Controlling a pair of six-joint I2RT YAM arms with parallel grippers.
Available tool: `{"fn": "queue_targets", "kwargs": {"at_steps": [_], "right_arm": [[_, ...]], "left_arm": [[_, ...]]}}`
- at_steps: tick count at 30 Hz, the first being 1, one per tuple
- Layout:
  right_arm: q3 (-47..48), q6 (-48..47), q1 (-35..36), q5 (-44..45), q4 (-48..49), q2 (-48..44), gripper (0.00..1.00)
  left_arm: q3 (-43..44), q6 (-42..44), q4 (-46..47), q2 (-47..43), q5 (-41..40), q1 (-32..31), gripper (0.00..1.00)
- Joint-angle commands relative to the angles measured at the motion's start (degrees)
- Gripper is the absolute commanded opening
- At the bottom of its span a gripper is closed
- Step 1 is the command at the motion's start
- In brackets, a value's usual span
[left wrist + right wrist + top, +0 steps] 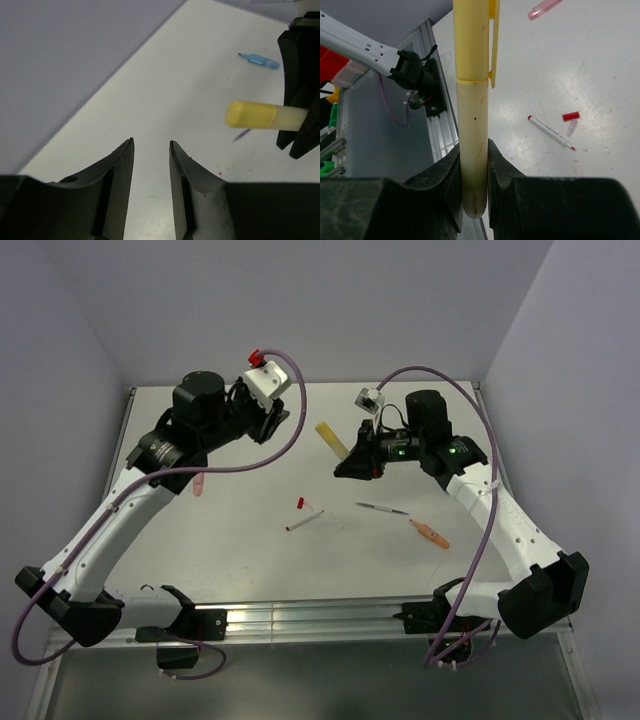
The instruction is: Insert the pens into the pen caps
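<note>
1. The right tool (474,165) was clamped on the pale barrel of the yellow pen (472,120), holding it above the tabletop (250,530).
2. A brighter yellow cap (470,40) with a clip sat on the pen's free end, which pointed toward the left arm's side.
3. The left tool (151,170) had its fingers apart with nothing between them. It was near the capped end but not touching it.
4. On the tabletop lay a pink pen (198,483) beside the left arm and a thin white pen (303,521) with a red cap (301,503) just beside it. A thin grey pen (381,508) and an orange pen (430,533) lay nearer the right arm.
5. A blue pen (259,60) lay farther off in the left wrist view.
</note>
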Motion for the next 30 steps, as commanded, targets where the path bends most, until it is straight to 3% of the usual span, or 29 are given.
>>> {"fn": "queue_targets", "kwargs": {"at_steps": [1,6,26,30], "right_arm": [[0.6,3.5,2.2,-0.9,2.1,0.4,0.00],[2.1,3.6,5.5,-0.8,2.1,1.8,0.00],[5.1,2.9,8.8,0.4,1.2,4.9,0.00],[6.1,2.9,9.0,0.2,1.2,4.7,0.00]], "left_arm": [[0.0,-8.2,-0.7,2.5,6.9,-0.2,0.39],[-1.6,-6.3,1.7,3.1,4.4,-0.2,0.31],[-6.2,-0.7,2.1,4.2,-4.8,-8.2,0.30],[-7.9,-1.5,2.5,4.6,-5.8,-9.3,0.25]]}}
